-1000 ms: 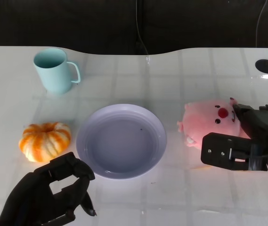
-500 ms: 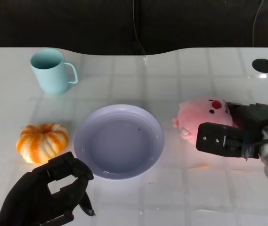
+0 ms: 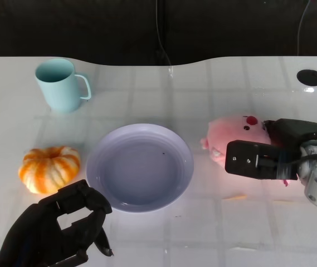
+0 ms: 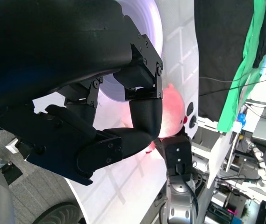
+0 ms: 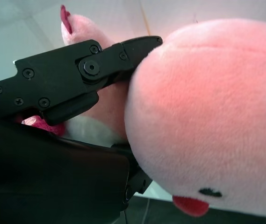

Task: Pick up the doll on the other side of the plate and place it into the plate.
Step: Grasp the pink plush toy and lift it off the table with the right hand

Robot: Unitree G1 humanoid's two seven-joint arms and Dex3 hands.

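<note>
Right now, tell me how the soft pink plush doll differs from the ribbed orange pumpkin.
The pink plush doll is fuzzy with a face, lying right of the lilac plate; the orange pumpkin is ribbed, streaked white, and sits left of it. The right hand is closing on the doll; nothing touches the pumpkin, though the left hand is close. Both are rounded and outside the plate.

Bright, glary tabletop; blurred wrist close-ups

Your right hand is closing on the pink doll just right of the lavender plate. Your left hand is curling its fingers on nothing near the plate's front-left, beneath the orange pumpkin. A teal mug is standing farther back.
</note>
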